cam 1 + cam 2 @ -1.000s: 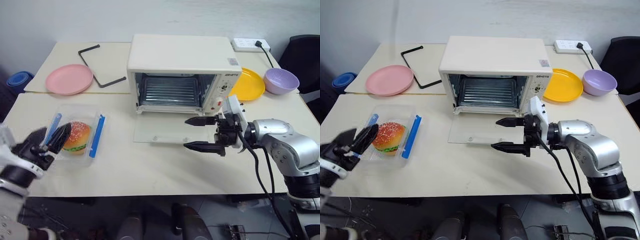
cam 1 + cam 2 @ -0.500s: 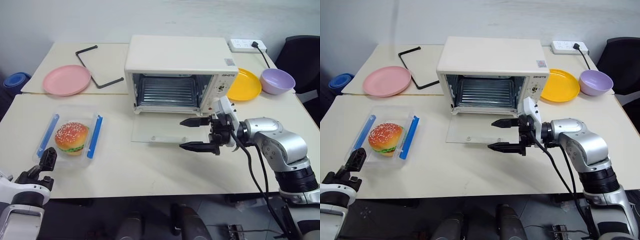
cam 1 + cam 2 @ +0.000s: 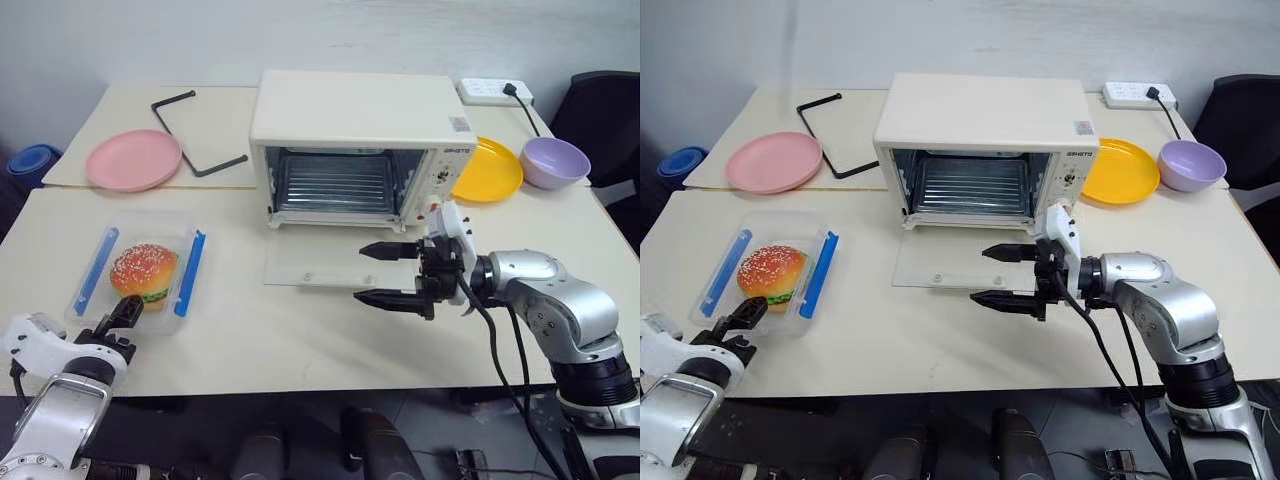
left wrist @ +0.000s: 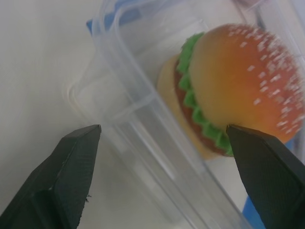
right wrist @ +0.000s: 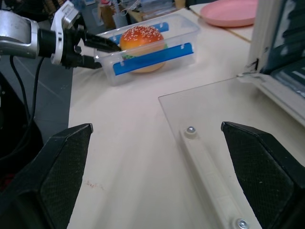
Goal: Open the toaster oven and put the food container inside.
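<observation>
The cream-white toaster oven [image 3: 355, 115] stands at the table's middle back with its glass door [image 3: 320, 265] folded flat onto the table and the wire rack showing inside. The food container [image 3: 150, 225], clear with two blue side clips and a toy hamburger [image 4: 238, 81] in it, sits at the left. My left gripper [image 3: 122, 318] is low at the middle of the container's near side. It is open, and the near side wall lies between its fingers [image 4: 71, 162]. My right gripper [image 3: 360, 273] hovers open just right of the flat door, pointing left, with nothing in it.
A pink plate [image 3: 133, 158] and a bent black rod [image 3: 190, 135] lie at the back left. A yellow plate [image 3: 490, 170], a purple bowl [image 3: 555, 160] and a power strip [image 3: 487, 90] are at the back right. A black chair [image 3: 610, 95] stands beyond the table's right end.
My left gripper has sunk from above the container's near side to table height at the middle of that side, and its wrist has rolled. The right gripper has kept still.
</observation>
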Robot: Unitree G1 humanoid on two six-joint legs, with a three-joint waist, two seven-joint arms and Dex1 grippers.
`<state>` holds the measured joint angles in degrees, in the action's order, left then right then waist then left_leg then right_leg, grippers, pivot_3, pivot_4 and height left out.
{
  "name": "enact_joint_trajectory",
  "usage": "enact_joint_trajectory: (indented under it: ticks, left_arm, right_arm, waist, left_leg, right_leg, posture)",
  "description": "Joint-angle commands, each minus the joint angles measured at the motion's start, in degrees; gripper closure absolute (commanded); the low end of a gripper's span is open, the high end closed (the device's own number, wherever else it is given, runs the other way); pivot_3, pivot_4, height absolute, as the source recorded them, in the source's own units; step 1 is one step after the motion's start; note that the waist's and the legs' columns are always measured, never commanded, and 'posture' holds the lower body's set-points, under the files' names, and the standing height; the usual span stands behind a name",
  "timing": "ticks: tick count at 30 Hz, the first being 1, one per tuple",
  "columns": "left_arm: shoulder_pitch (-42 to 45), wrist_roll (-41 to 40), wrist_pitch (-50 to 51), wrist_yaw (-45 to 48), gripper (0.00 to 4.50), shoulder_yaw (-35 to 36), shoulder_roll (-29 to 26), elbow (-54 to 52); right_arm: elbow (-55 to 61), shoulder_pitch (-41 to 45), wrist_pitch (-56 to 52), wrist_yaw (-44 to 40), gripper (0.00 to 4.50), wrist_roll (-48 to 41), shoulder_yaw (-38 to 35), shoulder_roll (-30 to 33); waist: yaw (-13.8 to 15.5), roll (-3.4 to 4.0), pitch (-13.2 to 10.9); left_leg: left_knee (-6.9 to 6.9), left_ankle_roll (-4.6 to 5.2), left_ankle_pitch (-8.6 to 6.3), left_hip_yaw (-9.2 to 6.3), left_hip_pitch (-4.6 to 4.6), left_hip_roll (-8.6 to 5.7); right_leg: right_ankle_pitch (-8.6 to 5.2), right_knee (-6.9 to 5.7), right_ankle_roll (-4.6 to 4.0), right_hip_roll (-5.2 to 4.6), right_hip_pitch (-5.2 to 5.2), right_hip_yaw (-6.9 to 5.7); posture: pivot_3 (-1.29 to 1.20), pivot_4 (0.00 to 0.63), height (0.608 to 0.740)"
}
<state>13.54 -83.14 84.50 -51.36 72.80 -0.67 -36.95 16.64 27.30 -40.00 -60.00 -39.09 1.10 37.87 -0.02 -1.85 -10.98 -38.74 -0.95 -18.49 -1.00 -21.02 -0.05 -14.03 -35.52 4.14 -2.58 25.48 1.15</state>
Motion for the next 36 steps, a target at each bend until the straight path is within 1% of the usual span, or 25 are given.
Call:
enact_joint_trajectory:
  ticks: [1, 3, 5, 8, 10, 11, 14, 17, 20, 21, 23, 25, 26, 27, 29, 30, 32, 33, 36]
  left_arm:
    - [-7.4, -18.4, -15.9, -15.6, 1.19, -11.9, -7.6, 3.5]
    - [-11.3, -25.2, -23.7, -20.8, 1.82, -17.7, -13.3, 5.2]
    - [-13.8, -29.0, -29.8, -23.0, 2.41, -21.7, -18.4, 6.6]
    - [-16.3, -29.9, -35.8, -22.7, 3.36, -25.8, -23.8, 7.7]
    - [-17.6, -29.9, -37.9, -21.2, 3.91, -27.8, -26.9, 8.3]
    - [-18.2, -29.9, -38.2, -19.8, 4.05, -28.4, -28.9, 8.8]
    - [-19.1, -29.9, -36.2, -13.7, 4.33, -29.4, -36.6, 11.5]
    - [-19.6, -29.9, -32.7, -6.5, 4.33, -30.0, -45.2, 15.0]
    - [-17.8, -29.9, -29.2, 1.3, 4.33, -31.3, -53.6, 19.1]
    - [-17.3, -29.9, -28.7, 3.1, 4.33, -31.8, -55.5, 20.2]
    - [-12.2, -29.9, -26.3, 8.6, 4.33, -36.1, -61.9, 23.4]
    - [-5.1, -28.2, -24.0, 13.5, 4.33, -43.0, -67.5, 25.2]
    - [-2.6, -27.1, -23.3, 15.1, 4.33, -45.5, -69.0, 26.0]
    - [1.1, -23.7, -22.9, 16.9, 4.33, -49.1, -69.7, 26.5]
    - [9.4, -18.5, -21.8, 19.3, 4.33, -56.3, -68.9, 27.7]
    - [13.9, -15.5, -20.7, 20.8, 4.33, -60.0, -67.9, 27.9]
    - [20.1, -11.3, -18.6, 23.3, 4.33, -65.1, -65.7, 28.2]
    - [23.6, -9.2, -17.5, 24.5, 4.33, -67.7, -63.8, 28.5]
    - [30.4, -3.3, -14.9, 28.2, 4.33, -72.4, -59.0, 30.2]
  right_arm:
    - [2.9, -0.8, -0.1, 0.9, 0.00, -1.3, -2.4, 0.9]
    - [3.1, -0.9, -0.5, 1.7, 0.00, -1.8, -3.0, 0.8]
    - [3.3, -1.0, -0.6, 2.2, 0.00, -2.1, -3.3, 0.8]
    - [3.5, -1.4, -0.5, 2.4, 0.00, -2.0, -3.5, 1.0]
    - [3.6, -1.6, -0.4, 2.4, 0.00, -2.0, -3.6, 1.1]
    - [3.7, -1.7, -0.4, 2.3, 0.00, -2.1, -3.8, 1.2]
    - [3.8, -2.0, -0.6, 2.0, 0.00, -2.4, -4.2, 1.8]
    - [3.8, -2.4, -1.4, 1.5, 0.00, -3.6, -4.9, 2.9]
    - [4.1, -3.2, -3.4, 1.2, 0.00, -6.0, -6.4, 4.3]
    - [4.1, -3.3, -3.8, 1.2, 0.00, -6.4, -6.7, 4.4]
    - [4.7, -4.3, -3.8, 1.9, 0.00, -6.5, -7.6, 5.1]
    - [5.7, -5.9, -3.3, 2.8, 0.00, -6.1, -8.9, 5.7]
    - [5.9, -6.2, -3.4, 3.2, 0.00, -6.1, -9.3, 5.8]
    - [6.2, -6.8, -3.6, 3.5, 0.00, -6.5, -9.9, 5.9]
    - [7.2, -8.1, -3.8, 4.2, 0.00, -7.0, -11.2, 6.2]
    - [7.8, -8.8, -3.8, 4.8, 0.00, -7.1, -12.0, 6.3]
    - [8.8, -9.8, -3.9, 5.9, 0.00, -7.4, -12.9, 6.3]
    - [9.5, -10.7, -4.0, 6.4, 0.00, -7.6, -13.6, 6.4]
    - [11.2, -12.8, -4.2, 8.1, 0.00, -8.2, -15.0, 6.5]
  waist:
    - [0.0, -0.01, 0.0]
    - [0.0, -0.01, 0.0]
    - [0.1, -0.01, 0.0]
    - [0.2, 0.01, 0.0]
    - [0.2, 0.01, 0.0]
    - [0.2, 0.01, 0.0]
    - [0.1, 0.00, 0.0]
    - [0.1, 0.02, 0.0]
    - [0.2, 0.03, 0.0]
    - [0.1, 0.04, 0.0]
    - [0.1, 0.04, 0.0]
    - [0.6, 0.00, -0.1]
    - [0.6, 0.00, -0.1]
    - [0.6, 0.04, -0.1]
    - [0.7, 0.25, -0.1]
    - [0.8, 0.25, -0.1]
    - [0.6, 0.24, -0.1]
    - [0.6, 0.23, -0.1]
    - [0.5, 0.21, -0.1]
  left_leg:
    - [0.00, -0.04, -0.03, -0.01, 0.02, 0.04]
    - [0.01, -0.07, -0.04, 0.00, 0.05, 0.06]
    - [0.02, -0.06, -0.05, 0.00, 0.06, 0.04]
    - [0.04, -0.04, -0.06, 0.03, 0.07, 0.00]
    - [0.05, -0.04, -0.05, 0.04, 0.06, -0.02]
    - [0.07, -0.04, -0.05, 0.05, 0.06, -0.02]
    - [0.10, -0.04, -0.04, 0.05, 0.05, 0.01]
    - [0.15, -0.05, -0.03, 0.05, 0.08, 0.01]
    - [0.37, -0.02, -0.01, 0.09, 0.16, -0.02]
    - [0.45, -0.03, 0.00, 0.09, 0.17, -0.02]
    - [0.58, -0.03, 0.00, 0.12, 0.25, 0.00]
    - [0.59, -0.12, 0.05, 0.11, 0.17, -0.08]
    - [0.58, -0.18, 0.08, 0.17, 0.07, -0.12]
    - [0.61, -0.18, 0.09, 0.16, 0.09, -0.12]
    - [0.71, -0.17, 0.09, 0.13, 0.16, -0.14]
    - [0.72, -0.16, 0.09, 0.15, 0.17, -0.18]
    - [0.72, -0.17, 0.09, 0.14, 0.16, -0.17]
    - [0.72, -0.18, 0.09, 0.14, 0.16, -0.19]
    - [0.69, -0.22, 0.12, 0.10, 0.06, -0.17]
  right_leg:
    - [-0.03, -0.02, -0.05, 0.01, 0.01, 0.00]
    - [-0.05, -0.05, -0.08, 0.01, 0.01, 0.04]
    - [-0.06, -0.04, -0.10, -0.01, 0.01, 0.04]
    - [-0.08, -0.01, -0.14, -0.04, -0.01, 0.03]
    - [-0.10, 0.01, -0.17, -0.04, -0.01, 0.01]
    - [-0.10, 0.01, -0.18, -0.04, -0.01, 0.02]
    - [-0.14, 0.01, -0.25, 0.03, 0.00, -0.04]
    - [-0.18, 0.00, -0.32, 0.04, 0.00, -0.09]
    - [-0.21, 0.06, -0.37, 0.00, -0.01, -0.10]
    - [-0.22, 0.10, -0.39, 0.02, -0.01, -0.14]
    - [-0.24, 0.13, -0.41, 0.00, -0.01, -0.16]
    - [-0.28, 0.14, -0.48, 0.04, -0.01, -0.29]
    - [-0.29, 0.18, -0.50, 0.12, 0.00, -0.55]
    - [-0.29, 0.18, -0.50, 0.12, 0.00, -0.66]
    - [-0.28, 0.15, -0.49, 0.03, 0.01, -0.67]
    - [-0.28, 0.13, -0.48, 0.07, 0.01, -0.68]
    - [-0.26, 0.16, -0.43, 0.08, 0.02, -0.66]
    - [-0.25, 0.15, -0.43, 0.10, 0.02, -0.66]
    - [-0.24, 0.15, -0.40, 0.12, 0.05, -0.66]
  posture:
    - [0.00, 0.150, 0.740]
    - [0.00, 0.150, 0.740]
    - [0.00, 0.150, 0.740]
    - [0.00, 0.150, 0.740]
    - [0.00, 0.150, 0.740]
    - [0.00, 0.150, 0.740]
    - [0.00, 0.150, 0.740]
    - [0.00, 0.150, 0.740]
    - [0.00, 0.150, 0.740]
    - [0.00, 0.150, 0.740]
    - [0.00, 0.150, 0.740]
    - [0.00, 0.150, 0.740]
    - [0.00, 0.150, 0.740]
    - [0.00, 0.150, 0.740]
    - [0.00, 0.150, 0.740]
    - [0.00, 0.150, 0.740]
    - [0.00, 0.150, 0.740]
    - [0.00, 0.150, 0.740]
    - [0.00, 0.150, 0.740]
